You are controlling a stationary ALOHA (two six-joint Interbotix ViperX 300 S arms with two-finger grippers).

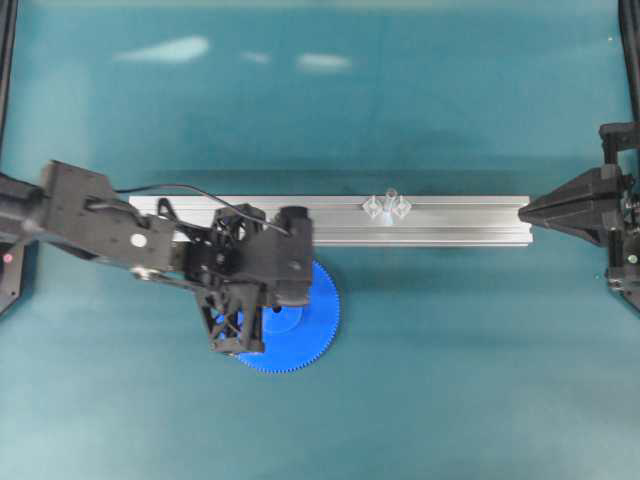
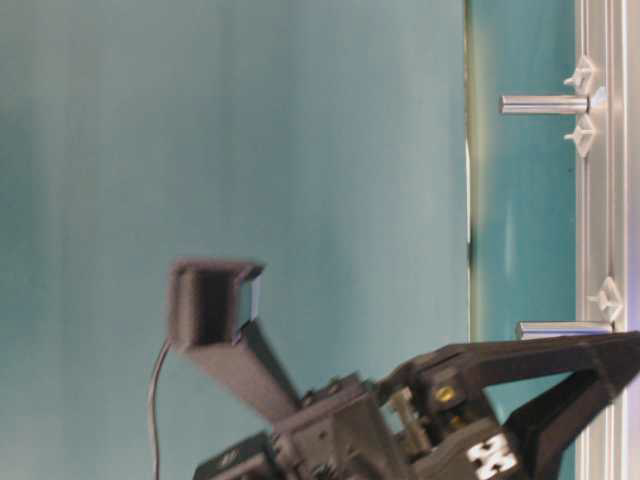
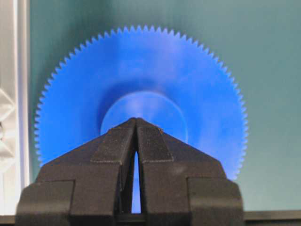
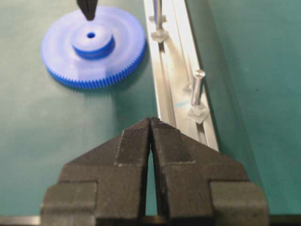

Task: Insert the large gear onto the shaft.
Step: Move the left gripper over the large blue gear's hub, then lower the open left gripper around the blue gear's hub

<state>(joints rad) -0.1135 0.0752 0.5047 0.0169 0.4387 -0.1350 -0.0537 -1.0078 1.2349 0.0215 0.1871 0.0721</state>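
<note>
The large gear [image 1: 310, 335] [image 3: 141, 84] [image 4: 91, 49] lies flat on the teal table, just in front of the rail. My left gripper [image 1: 240, 342] [image 3: 136, 120] [image 4: 88, 12] is shut and empty, with its tips pointing down over the edge of the gear's raised hub [image 4: 91, 40]. Whether they touch it I cannot tell. The shaft [image 1: 389, 201] [image 2: 545, 103] [image 4: 197, 87] stands upright on the rail between two clear diamond mounts, to the right of the gear. My right gripper [image 1: 522, 210] [image 4: 150, 120] is shut and empty at the rail's right end.
An aluminium rail [image 1: 460, 222] [image 4: 169, 84] [image 3: 11, 70] runs left to right across the middle of the table. A second peg [image 2: 560, 328] [image 4: 157, 14] stands on it near the gear, hidden under the left arm in the overhead view. Black frame posts [image 1: 630, 50] stand at both sides.
</note>
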